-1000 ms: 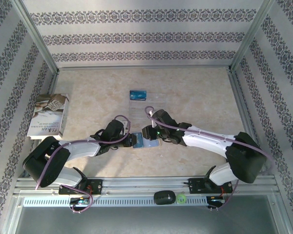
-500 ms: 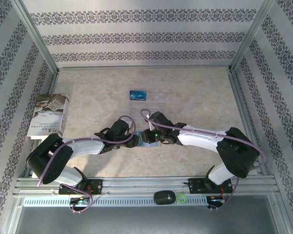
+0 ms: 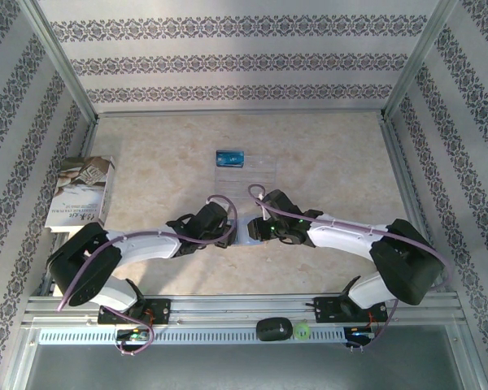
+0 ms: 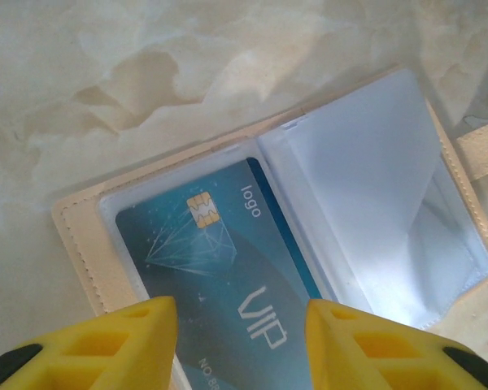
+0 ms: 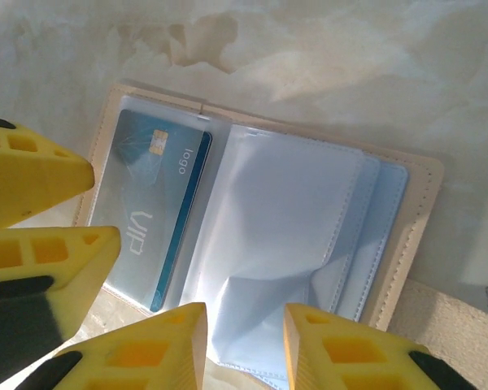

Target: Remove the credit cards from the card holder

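Tan holder [image 3: 246, 235] lies open and flat on the marbled table [image 3: 333, 154], toward the front edge, directly between left gripper [image 3: 227, 231] and right gripper [image 3: 261, 230]. The inside faces up.

Contents: blue card [image 4: 220, 276] with gold chip and pale "VIP" and "logo" print. It sits under a clear sleeve on one half of the holder [image 4: 71, 236]. From the right wrist the same card [image 5: 150, 219] takes the left half. Pale clear sleeves [image 5: 309, 211] fan over the middle and right half, inside the tan border [image 5: 427, 203].

Left gripper [image 4: 240, 341]: fingers wide apart, one on each side of the card's near end, tips low over the holder. Cannot tell if they touch it. In the right wrist view its yellow fingers [image 5: 32, 179] sit at the holder's left edge, with a gap between them.

Right gripper [image 5: 244, 341]: fingers apart, with a narrower gap, at the near edge of the sleeves. One sleeve page bows up toward the gap. Cannot tell if the pads touch it.

Tab strap [image 4: 481, 150] sticks out from the holder's edge in the left wrist view, just beside the right gripper's yellow tips.

Second card [image 3: 229, 158], also blue, lies at the far-left corner of the clear tray [image 3: 259, 175], further back on the table and apart from the holder.

Book [image 3: 80, 193] lies by the left wall, well apart from the holder.
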